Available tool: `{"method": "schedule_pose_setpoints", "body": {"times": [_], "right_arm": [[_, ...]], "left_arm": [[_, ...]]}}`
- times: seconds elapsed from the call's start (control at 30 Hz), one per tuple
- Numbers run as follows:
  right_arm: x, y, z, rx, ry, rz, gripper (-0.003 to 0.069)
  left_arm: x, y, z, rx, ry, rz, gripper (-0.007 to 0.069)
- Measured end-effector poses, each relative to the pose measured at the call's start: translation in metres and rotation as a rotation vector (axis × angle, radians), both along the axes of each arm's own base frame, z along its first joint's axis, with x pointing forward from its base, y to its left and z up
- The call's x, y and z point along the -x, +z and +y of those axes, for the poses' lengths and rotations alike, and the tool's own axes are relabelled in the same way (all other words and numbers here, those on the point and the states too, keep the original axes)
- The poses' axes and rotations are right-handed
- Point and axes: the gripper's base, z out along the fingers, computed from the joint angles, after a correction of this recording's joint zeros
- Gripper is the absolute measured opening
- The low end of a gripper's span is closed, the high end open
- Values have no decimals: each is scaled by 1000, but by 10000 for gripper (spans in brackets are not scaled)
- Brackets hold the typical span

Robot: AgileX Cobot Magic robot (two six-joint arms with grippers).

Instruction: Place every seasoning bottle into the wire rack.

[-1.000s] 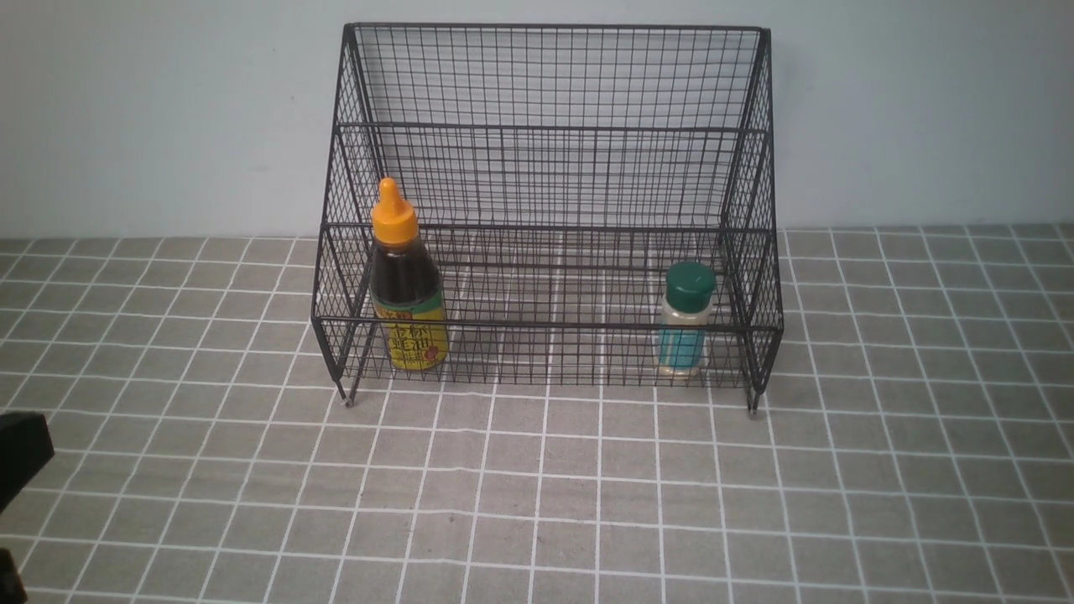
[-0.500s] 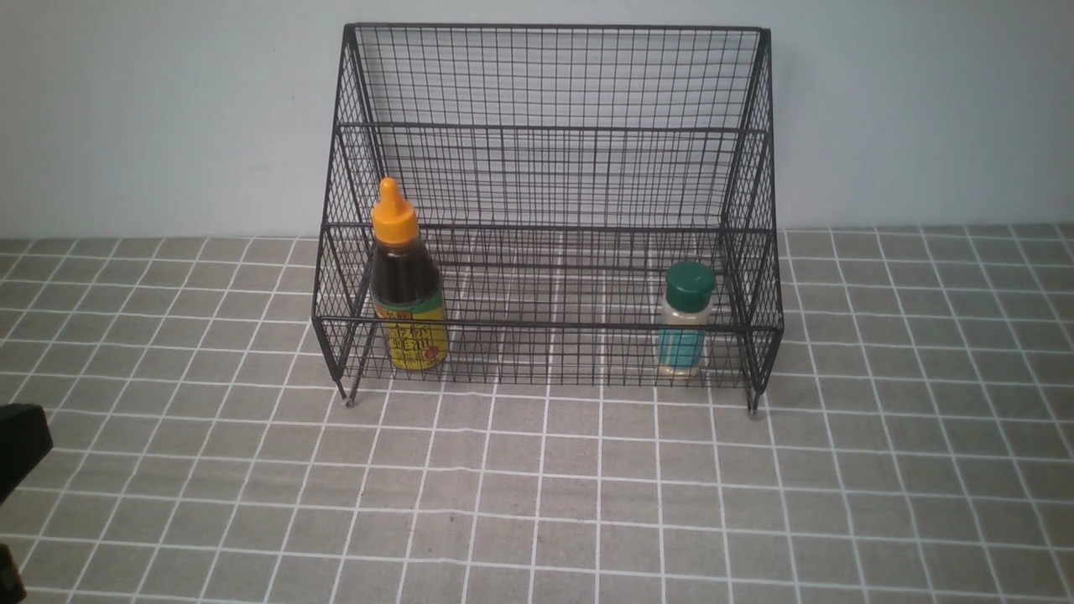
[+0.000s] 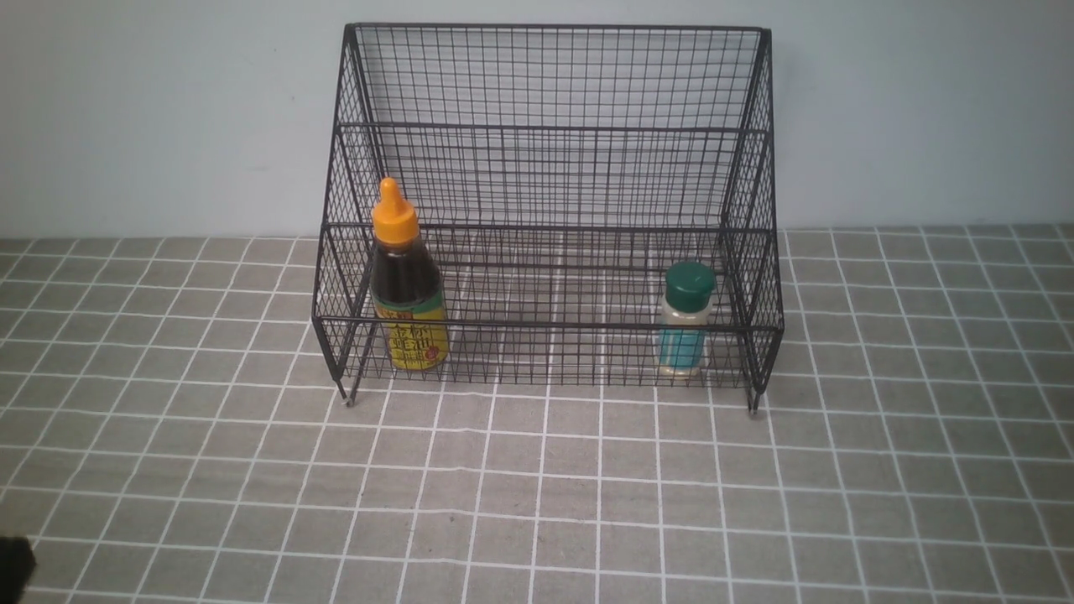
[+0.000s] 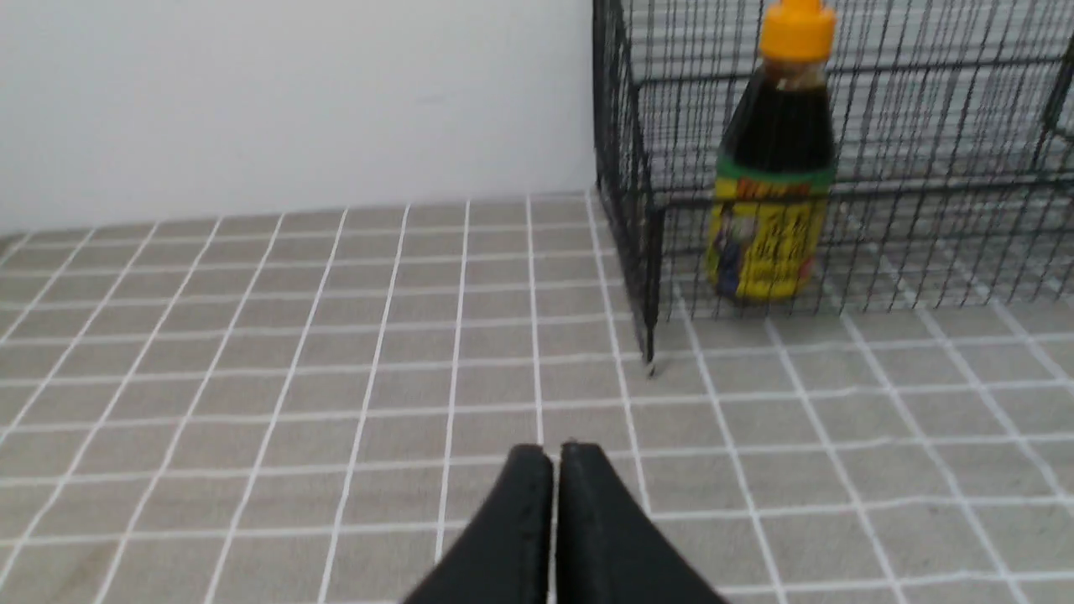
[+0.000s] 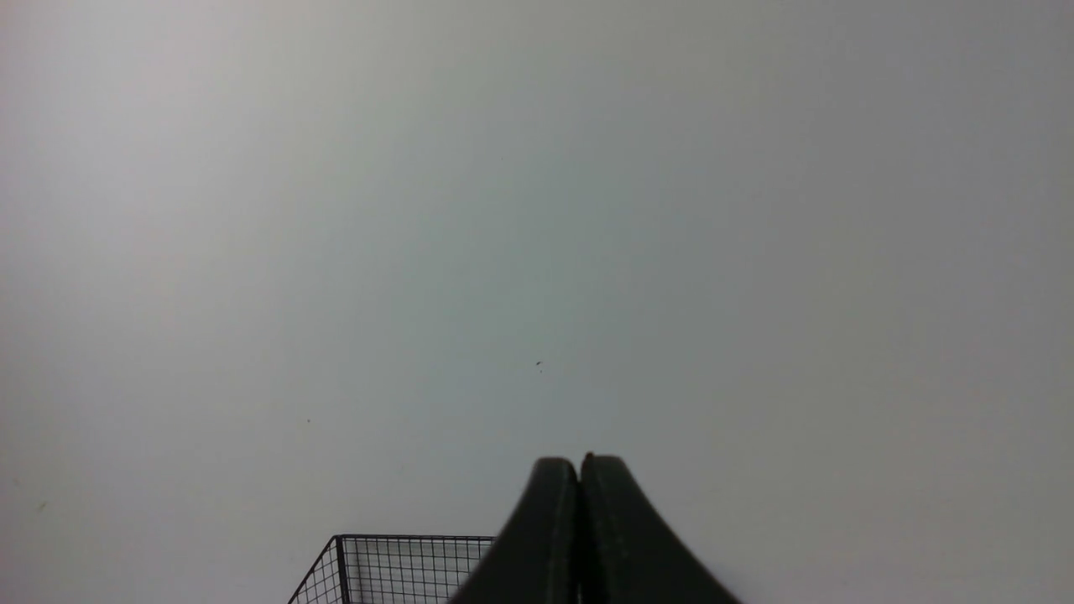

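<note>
Dark-sauce bottle (image 4: 776,176) well apart from left gripper (image 4: 558,457)

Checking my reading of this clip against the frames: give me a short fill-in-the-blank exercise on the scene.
The sauce bottle has an ____ cap.
The shaker jar has a lid coloured dark ____.
Both bottles stand inside the wire ____.
Of the two bottles, the one nearer the robot's right is the shaker ____.
The left gripper and right gripper are both ____.

Missing words: orange; green; rack; jar; shut
</note>
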Motion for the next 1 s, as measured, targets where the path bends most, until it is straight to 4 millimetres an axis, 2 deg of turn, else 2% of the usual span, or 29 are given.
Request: {"method": "schedule_pose_setpoints", "body": {"times": [0.1, 0.17, 1.0], "right_arm": [[0, 0, 0, 0, 0, 0, -12], [0, 0, 0, 0, 0, -1, -12], [0, 0, 0, 1, 0, -1, -12]], "left_arm": [[-2, -35, 1, -7, 19, 75, -7], [-3, -45, 1, -10, 22, 106, -7], [-3, -46, 1, -4, 21, 86, -7]]}}
